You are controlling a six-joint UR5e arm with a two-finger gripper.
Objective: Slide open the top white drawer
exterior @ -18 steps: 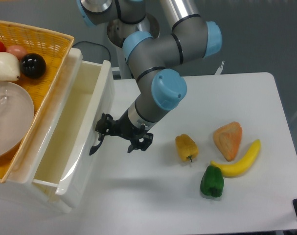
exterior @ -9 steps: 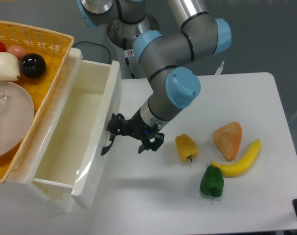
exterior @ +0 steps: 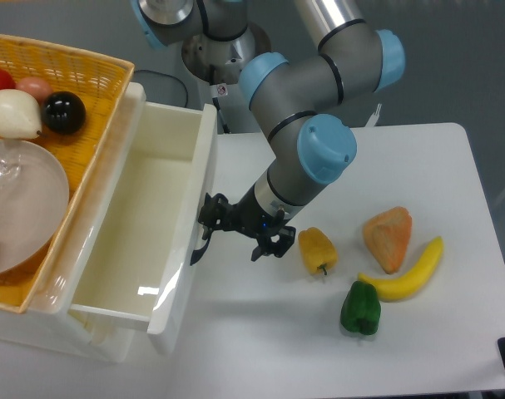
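The top white drawer [exterior: 144,208] is pulled well out from under the yellow basket, and its inside is bare. Its curved black handle [exterior: 199,249] sits on the front panel, facing the table. My gripper [exterior: 237,229] is right at that handle. Its black fingers look spread apart, the left fingertip [exterior: 210,209] hooked at the handle and the other finger [exterior: 267,244] out over the table. I see nothing pinched between them.
A yellow wicker basket [exterior: 102,83] rests on top of the drawer unit, holding a clear bowl and several round fruits. On the table to the right lie a yellow pepper [exterior: 317,249], an orange piece [exterior: 388,238], a banana [exterior: 406,273] and a green pepper [exterior: 361,307].
The gripper has moved right and slightly toward the front, and the drawer front has followed it, so the drawer stands further open than a second ago.
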